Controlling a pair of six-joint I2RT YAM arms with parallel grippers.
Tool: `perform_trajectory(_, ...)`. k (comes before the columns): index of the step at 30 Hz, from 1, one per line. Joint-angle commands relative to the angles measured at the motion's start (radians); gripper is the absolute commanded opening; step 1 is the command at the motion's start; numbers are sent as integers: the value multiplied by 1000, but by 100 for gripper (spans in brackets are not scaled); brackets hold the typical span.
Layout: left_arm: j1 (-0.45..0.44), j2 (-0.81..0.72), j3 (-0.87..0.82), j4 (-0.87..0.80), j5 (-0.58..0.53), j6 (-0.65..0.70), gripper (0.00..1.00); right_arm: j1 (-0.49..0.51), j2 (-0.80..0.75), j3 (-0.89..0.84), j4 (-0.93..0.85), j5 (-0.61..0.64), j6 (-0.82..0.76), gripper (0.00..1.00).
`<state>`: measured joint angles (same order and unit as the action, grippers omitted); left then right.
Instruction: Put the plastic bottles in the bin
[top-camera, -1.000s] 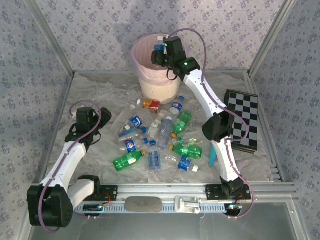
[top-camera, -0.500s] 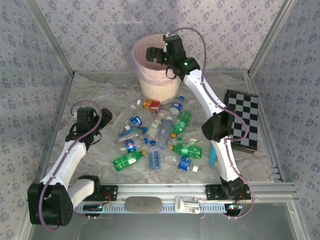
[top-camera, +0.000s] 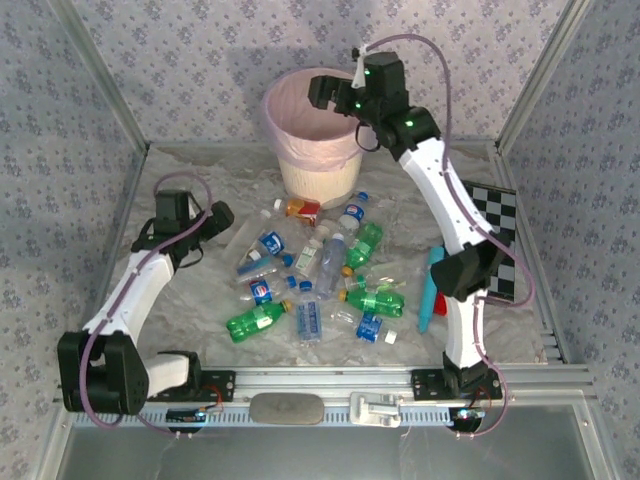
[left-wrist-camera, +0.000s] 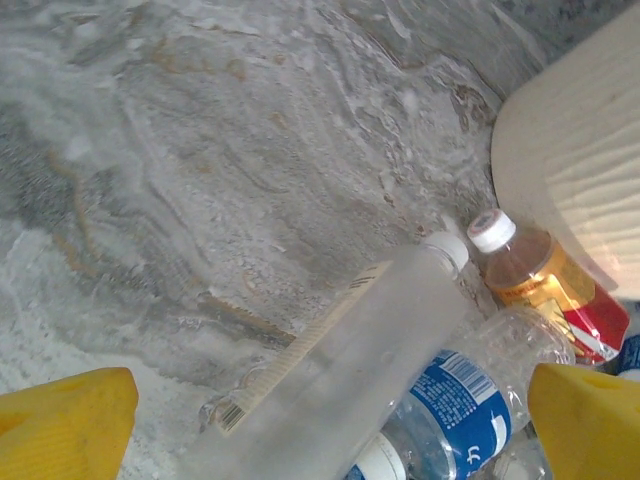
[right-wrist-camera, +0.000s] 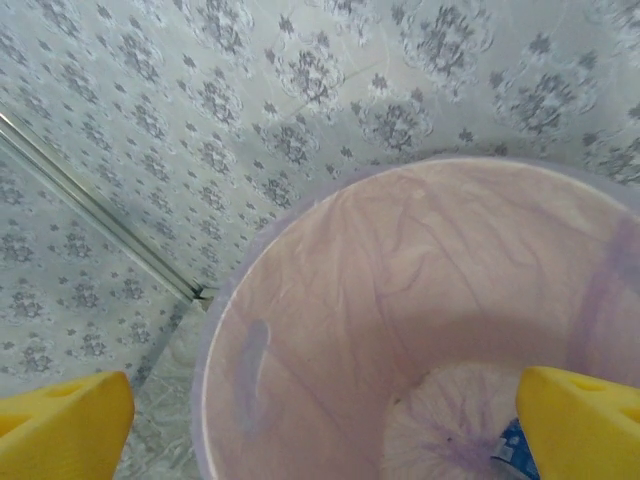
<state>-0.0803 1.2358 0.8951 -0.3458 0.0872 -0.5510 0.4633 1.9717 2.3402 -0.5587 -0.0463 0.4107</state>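
The left claw (left-wrist-camera: 330, 400) has edged in toward the heap. Its yellow fingers (left-wrist-camera: 62, 425) are spread wide and empty over a clear white-capped bottle (left-wrist-camera: 350, 360) that lies against a blue-labelled one (left-wrist-camera: 462, 395). An amber bottle (left-wrist-camera: 535, 285) rests just beside the bin's cream wall (left-wrist-camera: 585, 170). Bare crumpled counter (top-camera: 200, 180) to the left of this claw gives it room.

Most of the plastic bottles (top-camera: 320, 280) lie scattered mid-counter in front of the bin (top-camera: 318, 178).

Over the bin's pink-lined mouth, the right claw (top-camera: 328, 95) carried a white-capped bottle a second ago; now its fingers stand apart with nothing between them. A scrap of blue label (right-wrist-camera: 515, 445) shows at the bottom of the liner, so that bottle has most likely landed inside. One is delivered, many remain.

This arm has swung right and higher, with its elbow over the turquoise stick (top-camera: 428, 290) and chequered board (top-camera: 495, 212), close to the enclosure's right rail. Its return to the heap looks open.
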Motion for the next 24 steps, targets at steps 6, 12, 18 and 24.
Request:
perform_trajectory(6,-46,123,135,-164,69,216,100,-24,-253,-385,43,44,17,100)
perform_trajectory(12,-148,219,189,-206,-10,317,100,-46,-420,-663,109,111,83,100)
perform_trajectory(18,-174,361,267,-224,-36,361,100,-58,-534,-849,120,187,134,100)
perform_trajectory(24,-185,448,313,-225,-75,402,100,-60,-603,-1025,167,214,176,100)
